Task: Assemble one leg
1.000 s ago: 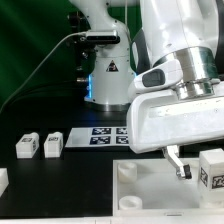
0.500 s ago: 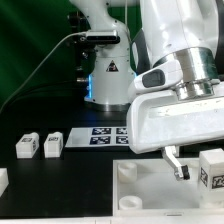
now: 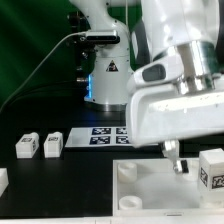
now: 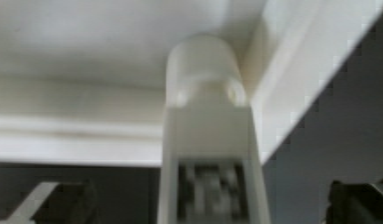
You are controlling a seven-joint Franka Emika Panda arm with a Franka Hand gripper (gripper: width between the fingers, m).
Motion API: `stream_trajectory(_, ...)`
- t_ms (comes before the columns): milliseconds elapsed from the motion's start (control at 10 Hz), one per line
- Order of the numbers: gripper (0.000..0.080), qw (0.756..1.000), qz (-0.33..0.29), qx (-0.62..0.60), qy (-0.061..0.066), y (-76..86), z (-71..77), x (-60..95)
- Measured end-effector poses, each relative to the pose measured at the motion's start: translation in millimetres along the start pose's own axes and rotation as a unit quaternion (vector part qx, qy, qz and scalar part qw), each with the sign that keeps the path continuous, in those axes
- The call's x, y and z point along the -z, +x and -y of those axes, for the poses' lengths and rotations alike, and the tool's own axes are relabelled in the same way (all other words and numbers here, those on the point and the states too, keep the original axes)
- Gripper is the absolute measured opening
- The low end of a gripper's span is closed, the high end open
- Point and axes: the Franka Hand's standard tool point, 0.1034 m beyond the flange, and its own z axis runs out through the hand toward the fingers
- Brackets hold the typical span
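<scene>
Tray: large white sq. tray lay nearest the cam on the black worktop; round sockets at its corners on the exterior view's left.
Right leg: the right leg, white block w/ b&w tag facing the cam, stood upright by the tray's near corner on the exterior view's right, apart from the gripper.
Edge block: a white block sat cut off at the exterior view's left edge; can't tell what it was.
Gripper: the gripper hung over the tray's back rim, near the right leg, not touching it. In the wrist view, dark fingertips sat wide apart, gripping nothing. A blurred white rounded shape lay between them w/ gaps both sides; can't tell which part.
Left legs: two left legs stood side by side, well apart from the tray.
Marker board: the marker board lay flat just beside that pair, behind the tray.
Arm base: the arm base stood farthest back.
</scene>
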Motion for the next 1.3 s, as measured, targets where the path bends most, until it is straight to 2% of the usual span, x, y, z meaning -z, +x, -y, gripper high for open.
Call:
stream_trajectory(100,0.0649,0.999,0.033,-0.001,0.004,-7.7,-0.2,-4.8)
stream_trajectory(200,0.0649,0.995,0.099,-0.002,0.013,-6.4,1.3,-5.0)
stream_trajectory(300,0.0649,0.991,0.136,-0.003,0.018,0.9,0.0,-5.0)
stream_trajectory(500,0.0649,0.969,0.243,-0.006,0.032,-4.7,-2.3,-5.0)
stream_trajectory(600,0.0649,0.959,0.280,-0.006,0.038,0.3,-1.3,-5.0)
stream_trajectory(800,0.0649,0.951,0.306,-0.009,0.044,4.3,-4.2,-11.0)
stream_trajectory(1000,0.0649,0.952,0.304,-0.007,0.045,6.4,3.5,-10.8)
stream_trajectory(1200,0.0649,0.952,0.303,-0.007,0.045,5.3,3.6,-11.8)
stream_trajectory(1300,0.0559,0.952,0.303,-0.006,0.045,5.2,3.7,-11.9)
